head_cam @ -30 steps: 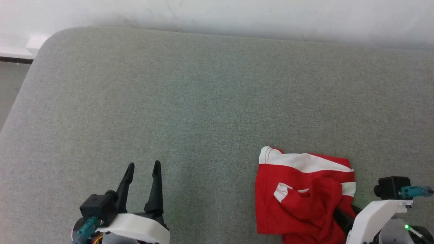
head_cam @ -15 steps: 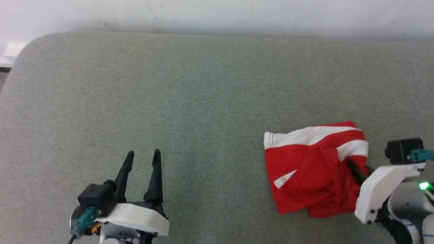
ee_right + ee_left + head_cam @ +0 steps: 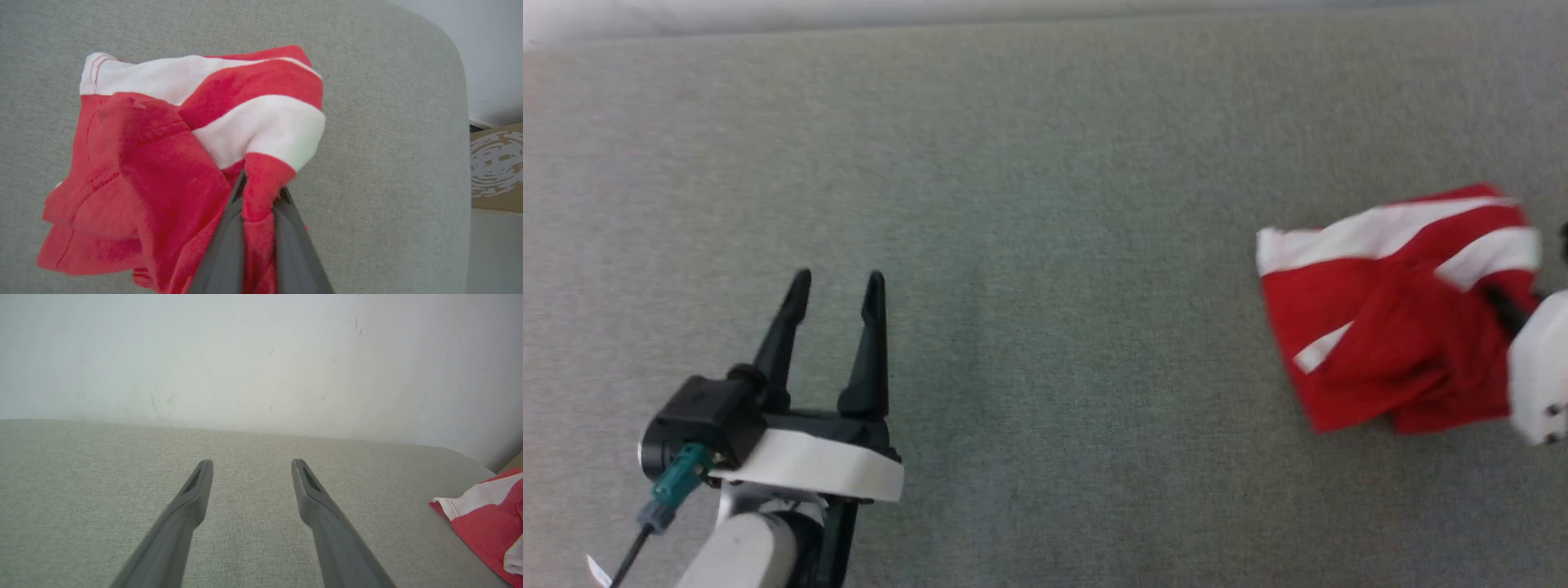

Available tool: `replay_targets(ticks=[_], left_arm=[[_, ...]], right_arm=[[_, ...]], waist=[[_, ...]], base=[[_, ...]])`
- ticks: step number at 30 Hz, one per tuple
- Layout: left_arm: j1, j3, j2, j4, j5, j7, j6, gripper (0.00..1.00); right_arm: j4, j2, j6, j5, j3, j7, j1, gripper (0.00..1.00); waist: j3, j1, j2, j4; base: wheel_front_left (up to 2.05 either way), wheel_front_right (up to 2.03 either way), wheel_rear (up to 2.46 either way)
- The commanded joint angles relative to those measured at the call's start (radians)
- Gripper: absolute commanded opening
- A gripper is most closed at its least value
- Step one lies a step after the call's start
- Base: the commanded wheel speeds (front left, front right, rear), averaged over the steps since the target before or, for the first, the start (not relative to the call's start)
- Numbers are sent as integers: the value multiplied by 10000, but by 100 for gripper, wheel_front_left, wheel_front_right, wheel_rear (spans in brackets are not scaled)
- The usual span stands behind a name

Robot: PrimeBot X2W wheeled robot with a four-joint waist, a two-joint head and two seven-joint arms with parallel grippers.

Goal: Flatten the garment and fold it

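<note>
The garment [image 3: 1388, 327], red shorts with white stripes, lies bunched at the right of the grey padded surface [image 3: 1045, 204]. In the right wrist view my right gripper [image 3: 261, 183] is shut on a red fold of the garment [image 3: 171, 155], fabric pinched between the two dark fingers. In the head view its white wrist housing sits at the right edge against the cloth. My left gripper [image 3: 837, 286] stands open at the lower left, fingers apart over bare fabric, nothing between them [image 3: 251, 465]. A corner of the garment [image 3: 486, 522] shows at the right of the left wrist view.
A pale wall [image 3: 261, 355] rises behind the padded surface. Its rounded far corner [image 3: 445, 49] shows in the right wrist view, with a cardboard box [image 3: 496, 167] on the floor beyond it.
My right gripper has closed on the garment's edge and lifted it, pulling the cloth up and to the right. The head camera has shifted, so the whole scene has slid.
</note>
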Motion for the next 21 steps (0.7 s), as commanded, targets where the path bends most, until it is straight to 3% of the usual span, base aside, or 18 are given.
replay_targets(ticks=[1,10,21], left_arm=[[-252,75,130,-202,133,52,43,100],[-621,200,641,-1143,536,358,169,100],[-867,232,1202,-1979,887,1048,299,100]], right_arm=[[91,-405,-9,62,-83,-88,-351,0],[566,-2247,-9,-10,-34,-484,-1130,0],[1566,-2723,-9,-364,591,-1557,-2212,0]], waist=[[772,-1,0,-530],[1584,-1,0,-1108],[2410,-1,0,-2059]], base=[[0,0,0],[0,0,0],[0,0,0]])
